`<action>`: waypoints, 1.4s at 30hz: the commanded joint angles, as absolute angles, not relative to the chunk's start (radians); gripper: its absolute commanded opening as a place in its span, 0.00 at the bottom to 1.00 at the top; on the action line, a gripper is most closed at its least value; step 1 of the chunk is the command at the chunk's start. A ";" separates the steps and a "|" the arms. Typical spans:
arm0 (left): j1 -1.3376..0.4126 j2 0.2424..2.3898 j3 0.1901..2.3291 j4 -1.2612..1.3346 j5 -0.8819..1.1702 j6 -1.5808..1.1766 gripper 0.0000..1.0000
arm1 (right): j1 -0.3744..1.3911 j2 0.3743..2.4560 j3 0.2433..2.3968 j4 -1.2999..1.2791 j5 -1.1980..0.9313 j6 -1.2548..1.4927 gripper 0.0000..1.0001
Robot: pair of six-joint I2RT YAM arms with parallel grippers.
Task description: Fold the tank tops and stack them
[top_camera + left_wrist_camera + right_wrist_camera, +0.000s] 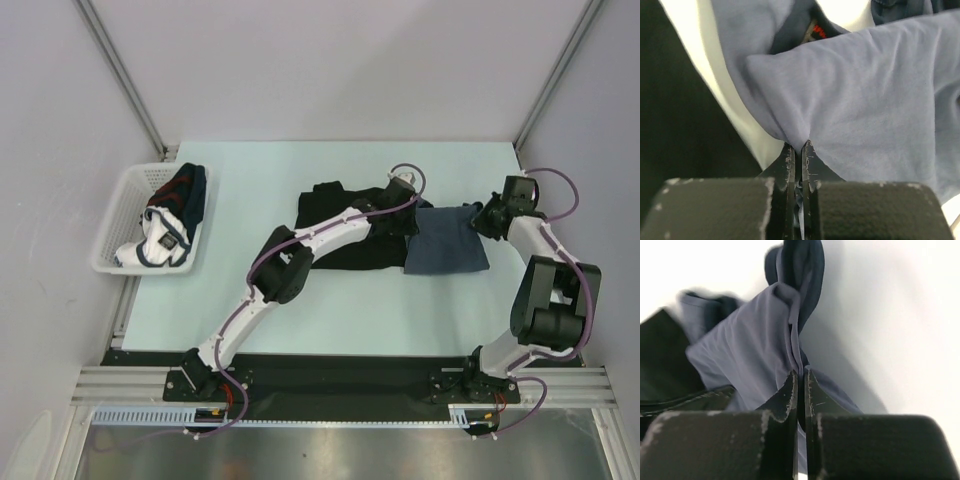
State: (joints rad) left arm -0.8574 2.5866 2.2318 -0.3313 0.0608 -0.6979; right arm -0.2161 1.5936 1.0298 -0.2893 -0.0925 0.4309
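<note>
The slate blue-grey tank top (447, 242) lies on the table right of centre, its left edge against the black tank top (335, 232), which is spread flat in the middle. My left gripper (412, 212) is shut on the blue-grey top's far left corner. In the left wrist view the jaws (800, 146) pinch a fold of blue-grey cloth (865, 90), with the black top (675, 125) to the left. My right gripper (478, 215) is shut on the far right corner. The right wrist view shows its gripper (801, 372) clamping a bunched blue-grey ridge (750, 350).
A white basket (112, 225) at the table's left edge holds more clothes (172, 225) in dark blue, white and red. The left arm (300, 250) reaches diagonally over the black top. Grey walls close the table at the back and sides.
</note>
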 commanded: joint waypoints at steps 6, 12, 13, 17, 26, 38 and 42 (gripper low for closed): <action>-0.884 2.298 2.154 -0.337 0.032 -0.652 0.00 | -0.202 1.444 1.072 -0.387 -0.147 0.407 0.00; -0.881 2.246 2.161 -0.376 0.037 -0.638 0.00 | -0.178 1.428 1.089 -0.396 -0.173 0.414 0.00; -0.879 2.246 2.161 -0.374 0.043 -0.638 0.00 | -0.173 1.428 1.098 -0.408 -0.166 0.414 0.00; -0.871 2.273 2.223 -0.425 0.069 -0.637 0.00 | -0.167 1.419 1.132 -0.422 -0.167 0.422 0.00; -0.813 2.177 2.152 -0.436 0.064 -0.615 0.00 | -0.055 1.457 1.264 -0.469 -0.163 0.451 0.00; -0.585 2.016 2.034 -0.495 0.152 -0.551 0.00 | 0.211 1.722 1.607 -0.509 -0.130 0.518 0.00; -0.522 1.898 1.838 -0.456 0.164 -0.546 0.00 | 0.287 1.805 1.675 -0.497 -0.130 0.543 0.00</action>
State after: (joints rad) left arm -0.5430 2.0209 1.9354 -0.4774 0.1226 -0.5758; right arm 0.2424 1.7729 1.6135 -0.4992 -0.1303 0.5056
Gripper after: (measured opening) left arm 0.028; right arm 0.035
